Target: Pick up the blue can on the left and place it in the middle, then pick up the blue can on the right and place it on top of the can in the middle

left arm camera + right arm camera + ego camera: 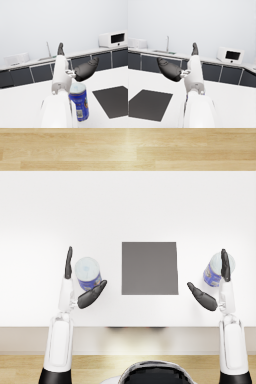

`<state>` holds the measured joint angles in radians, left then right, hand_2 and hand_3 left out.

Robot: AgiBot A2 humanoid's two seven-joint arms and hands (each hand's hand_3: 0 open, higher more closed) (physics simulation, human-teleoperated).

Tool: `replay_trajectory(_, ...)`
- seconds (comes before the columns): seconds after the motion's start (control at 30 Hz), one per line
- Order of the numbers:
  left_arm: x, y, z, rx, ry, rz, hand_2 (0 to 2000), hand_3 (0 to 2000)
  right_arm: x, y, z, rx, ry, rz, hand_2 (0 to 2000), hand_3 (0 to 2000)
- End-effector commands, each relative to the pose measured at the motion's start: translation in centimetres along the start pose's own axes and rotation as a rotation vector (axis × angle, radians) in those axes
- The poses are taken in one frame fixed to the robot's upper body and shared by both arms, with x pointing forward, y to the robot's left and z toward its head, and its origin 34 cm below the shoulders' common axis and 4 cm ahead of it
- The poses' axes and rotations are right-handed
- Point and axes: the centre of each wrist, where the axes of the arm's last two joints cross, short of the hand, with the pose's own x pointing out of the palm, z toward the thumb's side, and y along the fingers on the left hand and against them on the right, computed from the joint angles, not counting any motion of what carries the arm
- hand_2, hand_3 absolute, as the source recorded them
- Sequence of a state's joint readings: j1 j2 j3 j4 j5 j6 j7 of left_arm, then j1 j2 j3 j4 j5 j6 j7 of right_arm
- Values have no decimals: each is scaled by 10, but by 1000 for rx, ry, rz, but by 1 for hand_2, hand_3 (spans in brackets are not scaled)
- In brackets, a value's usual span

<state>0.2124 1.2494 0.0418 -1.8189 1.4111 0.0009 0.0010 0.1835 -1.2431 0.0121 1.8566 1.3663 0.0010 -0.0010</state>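
A blue can with a pale lid [88,273] stands upright on the white table [125,208], left of a dark grey mat [149,268]. My left hand [80,283] is spread around it, fingers on its outer side and thumb [93,295] near its front, not closed; the left wrist view shows the can [79,105] below the hand [80,67]. A second blue can [215,269] stands right of the mat. My right hand [216,285] is spread beside it, fingers [225,265] overlapping it, thumb [202,296] apart. The right forearm hides that can in the right wrist view.
The dark mat [112,100] lies flat at the table's middle, between the two cans. The table's far edge meets a wooden floor [125,148]. The wrist views show a kitchen counter with a sink tap [167,43] and a microwave [230,55] behind.
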Motion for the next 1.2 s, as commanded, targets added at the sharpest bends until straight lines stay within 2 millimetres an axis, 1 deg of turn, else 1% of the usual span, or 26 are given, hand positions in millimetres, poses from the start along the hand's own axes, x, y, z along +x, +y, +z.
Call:
replay_trajectory(0.03, -10, 2, -2, -5, 23, 39, 0, 0, -24, 1, 6, -20, 43, -95, 0, 0)
replay_trajectory(0.17, -8, 0, -13, -45, 45, 37, 0, 0, -37, 5, -6, 28, 77, -150, 0, 0)
replay_trajectory(0.27, -3, -2, -25, -94, 41, 21, 0, 0, -37, 8, -22, 89, 74, -153, 0, 0)
replay_trajectory(0.33, -3, -5, -37, -138, 39, 24, 0, 0, -36, 9, -33, 129, 67, -150, 0, 0)
replay_trajectory(0.37, 2, -10, -65, -247, 33, 6, 0, 0, -39, 13, -70, 269, 55, -160, 0, 0)
replay_trajectory(0.4, 2, -12, -70, -267, 32, 8, 0, 0, -39, 14, -76, 293, 52, -162, 0, 0)
replay_trajectory(0.53, 3, -14, -80, -305, 24, 14, 0, 0, -33, 19, -86, 334, 40, -150, 0, 0)
replay_trajectory(0.7, 8, -15, -93, -354, 11, 8, 0, 0, -38, 21, -101, 386, 28, -177, 0, 0)
replay_trajectory(0.83, 11, -16, -105, -400, 1, 9, 0, 0, -42, 21, -121, 462, 11, -206, 0, 0)
replay_trajectory(0.97, 13, -17, -121, -460, -9, 13, 0, 0, -35, 19, -138, 522, -5, -192, 0, 0)
replay_trajectory(1.1, 15, -18, -131, -497, -18, 19, 0, 0, -32, 15, -140, 528, -15, -190, 0, 0)
replay_trajectory(1.2, 16, -15, -132, -499, -26, 24, 0, 0, -33, 7, -141, 522, -25, -200, 0, 0)
